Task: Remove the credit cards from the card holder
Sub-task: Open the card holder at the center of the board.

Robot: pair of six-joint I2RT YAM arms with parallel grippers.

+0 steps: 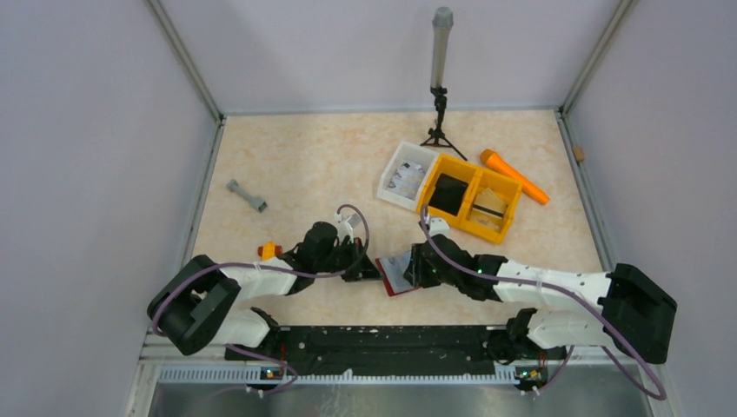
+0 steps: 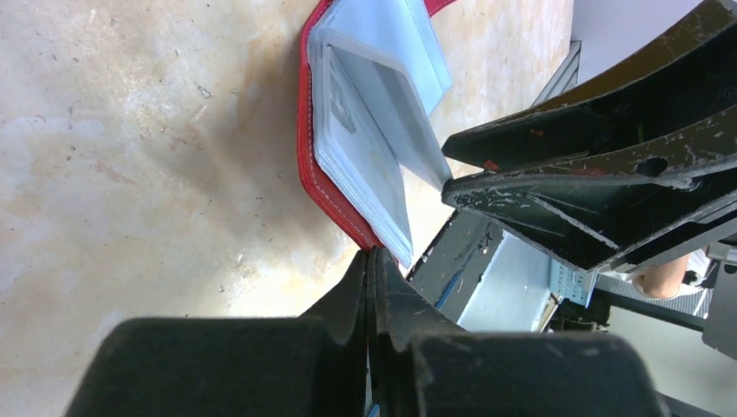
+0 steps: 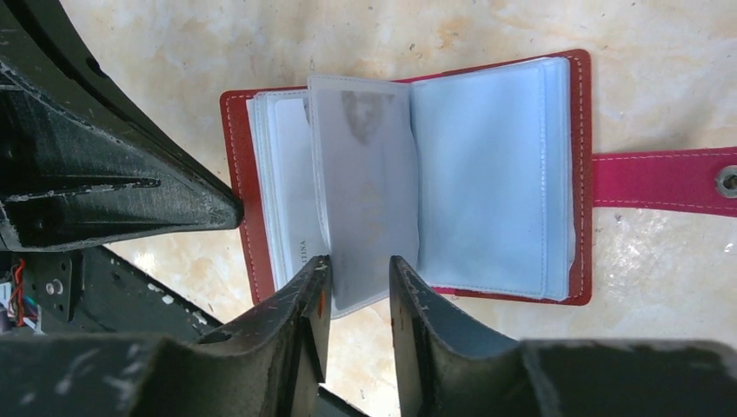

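Note:
The card holder lies open on the table between my two grippers. Its dark red cover faces down and its snap tab stretches right. Clear plastic sleeves fan up from it. Pale credit cards sit inside the sleeves; one sleeve stands upright. My right gripper is open, with its jaws either side of the upright sleeve's lower edge. My left gripper is shut, its tips against the red cover's edge. I cannot tell whether the cover is pinched between them.
A yellow-orange divided bin and a white tray stand behind the card holder. An orange tool lies to their right. A grey dumbbell-shaped part lies at the left, and a small tripod pole stands at the back.

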